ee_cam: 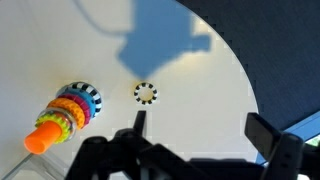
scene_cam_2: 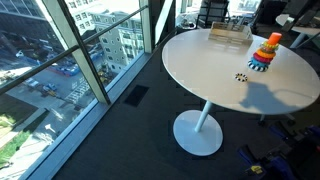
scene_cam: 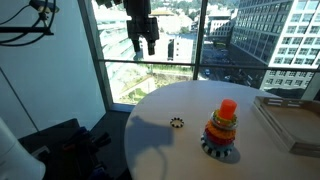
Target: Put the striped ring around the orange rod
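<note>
**Wrist view: gripper (ee_cam: 200, 140) spread wide, empty, above a loose striped ring (ee_cam: 146, 93)**

Takes in one round white table (scene_cam: 160, 140) in both exterior views, set beside tall windows (scene_cam: 180, 60). Reveals the single pedestal foot (scene_cam_2: 198, 133) on dark carpet only in an exterior view. Gives just a curved slice of tabletop from the wrist.

Finds one shallow tray (scene_cam: 292, 122) near the table's edge in both exterior views, contents impossible to make out. Shows only a corner in the wrist picture.

Catches the gripper hanging high against the window glass in an exterior view (scene_cam: 144, 47), well clear of the tabletop. Shows both fingers (ee_cam: 140, 125) far apart from the wrist, with nothing between them and nothing touched. Adds one dark gripper shadow (ee_cam: 165, 45) on the white surface, beyond the ring.

Counts one orange rod (ee_cam: 40, 138), standing upright on the table in both exterior views and carrying a stack of coloured rings (ee_cam: 72, 105) with a black-and-white band at the bottom. Cannot tell the exact number of stacked rings.

Counts one striped ring outside the stack, lying flat on bare tabletop, near the stack but apart from it and not around the rod. Appears as a tiny dotted circle in both exterior views, clearest from the wrist.
</note>
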Available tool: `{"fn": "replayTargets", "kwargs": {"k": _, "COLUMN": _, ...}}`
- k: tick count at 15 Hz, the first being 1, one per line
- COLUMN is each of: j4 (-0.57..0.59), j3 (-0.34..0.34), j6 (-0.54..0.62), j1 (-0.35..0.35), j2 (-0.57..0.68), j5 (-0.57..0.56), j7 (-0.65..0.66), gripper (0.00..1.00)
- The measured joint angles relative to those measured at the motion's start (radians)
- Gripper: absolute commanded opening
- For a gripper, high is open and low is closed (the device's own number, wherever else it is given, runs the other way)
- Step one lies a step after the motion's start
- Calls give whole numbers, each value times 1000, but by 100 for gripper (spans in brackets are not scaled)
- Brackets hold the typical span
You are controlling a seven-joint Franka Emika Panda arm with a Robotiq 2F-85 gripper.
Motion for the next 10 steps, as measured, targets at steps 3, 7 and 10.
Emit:
{"fn": "replayTargets", "kwargs": {"k": 3, "j4": -12, "j3": -18, "j6": 50, "j1": -14, "j2": 47, "j5": 31, "j7": 1, "gripper": 100}}
{"fn": "replayTargets", "kwargs": {"k": 7, "j4": -18, "j3": -39, "j6": 92, "j1": -39, "j2": 122, "j5": 68, "j7": 4, "gripper": 100}}
{"fn": "replayTargets", "kwargs": {"k": 10, "j4": -17, "j3": -48, "j6": 133, "j1": -60, "j2": 188, "j5": 72, "j7": 30, "gripper": 100}}
